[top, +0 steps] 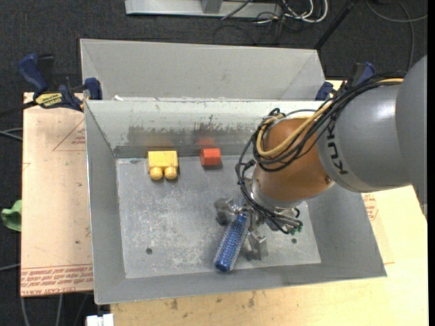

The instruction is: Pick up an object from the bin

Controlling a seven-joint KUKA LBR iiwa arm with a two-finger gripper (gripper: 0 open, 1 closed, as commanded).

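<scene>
The hand (239, 231) is down at the floor of the grey bin (170, 240), under the arm's orange wrist cover (292, 168) and its loops of cable. Its two grey fingers (222, 212) stand apart, one on each side of a blue ribbed cylinder (228, 248), so the hand is open and straddles that thing's upper end. The fingers are not seen to close on it. The blue cylinder lies flat and slantwise on the bin floor; from between the fingers it runs out towards the bin's near wall, and its free end points away from the arm. Well apart from the hand, towards the far wall, sits a small red cube (211, 157). Farther from the hand on that same side is a yellow block (163, 164) with two round knobs along its near edge
</scene>
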